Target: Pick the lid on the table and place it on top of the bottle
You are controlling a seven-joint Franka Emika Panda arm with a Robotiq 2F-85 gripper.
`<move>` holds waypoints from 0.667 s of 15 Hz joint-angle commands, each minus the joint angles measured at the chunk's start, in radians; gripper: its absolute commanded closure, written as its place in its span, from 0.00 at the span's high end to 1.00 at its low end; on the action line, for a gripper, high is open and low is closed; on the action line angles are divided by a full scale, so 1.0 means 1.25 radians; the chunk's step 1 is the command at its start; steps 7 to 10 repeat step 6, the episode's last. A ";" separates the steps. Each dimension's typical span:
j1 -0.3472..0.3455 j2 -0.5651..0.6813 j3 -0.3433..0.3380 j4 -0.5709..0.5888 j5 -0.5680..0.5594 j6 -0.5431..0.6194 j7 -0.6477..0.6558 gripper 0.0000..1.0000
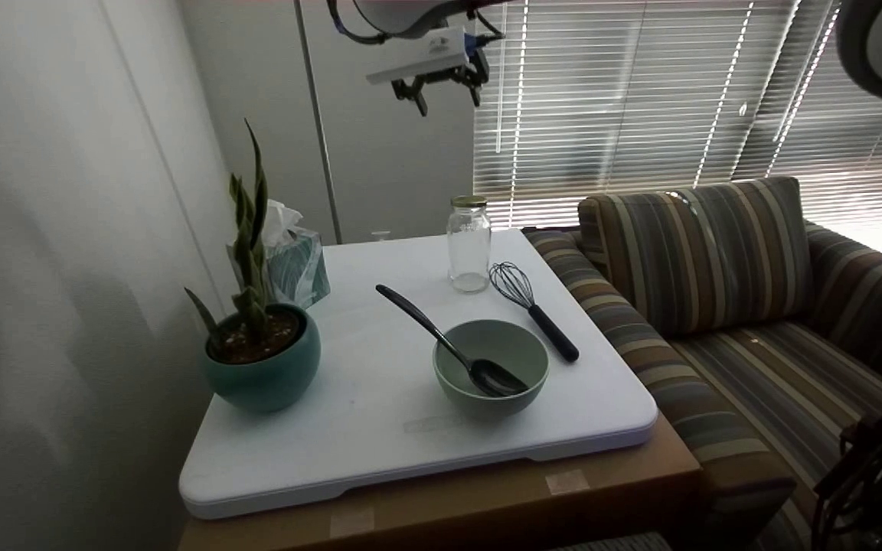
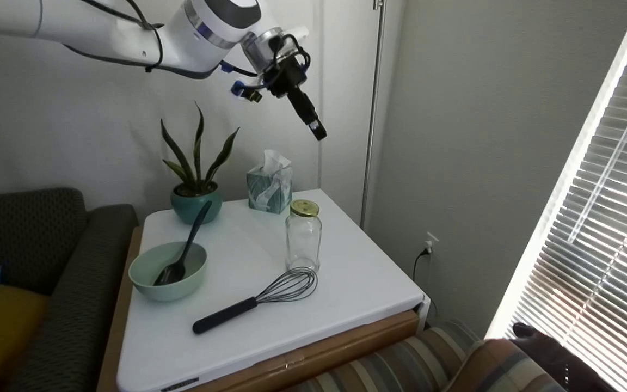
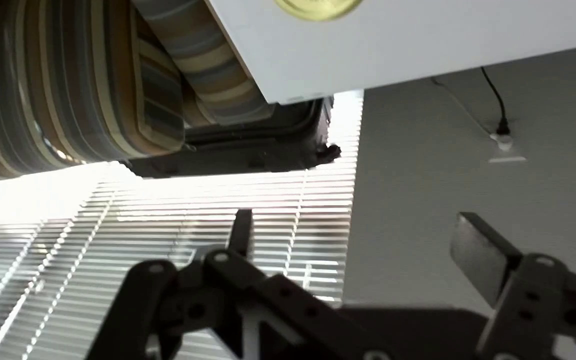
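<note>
The clear glass bottle (image 1: 469, 249) stands upright on the white table, and it also shows in an exterior view (image 2: 303, 239). The gold lid (image 1: 468, 201) sits on top of the bottle's mouth, also visible in an exterior view (image 2: 305, 207). In the wrist view the lid (image 3: 318, 6) is cut off at the top edge, and the bottle's body is not seen there. My gripper (image 1: 449, 107) is open and empty, high in the air above the table and well clear of the lid. It also shows in an exterior view (image 2: 318, 130) and in the wrist view (image 3: 357, 222).
A whisk (image 1: 537, 312) lies beside the bottle. A green bowl (image 1: 452, 390) holds a black spoon (image 1: 491, 377). A potted plant (image 1: 261, 379) and a tissue box (image 1: 299, 268) stand along the wall side. A striped armchair (image 1: 701, 260) adjoins the table (image 1: 380, 428).
</note>
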 commanded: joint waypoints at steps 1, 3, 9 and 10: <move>0.003 -0.017 -0.021 0.016 -0.037 0.117 -0.066 1.00; -0.016 -0.025 0.013 0.020 -0.058 0.226 -0.056 1.00; -0.003 -0.021 0.017 0.022 -0.065 0.164 -0.038 1.00; -0.003 -0.021 0.017 0.022 -0.065 0.164 -0.038 1.00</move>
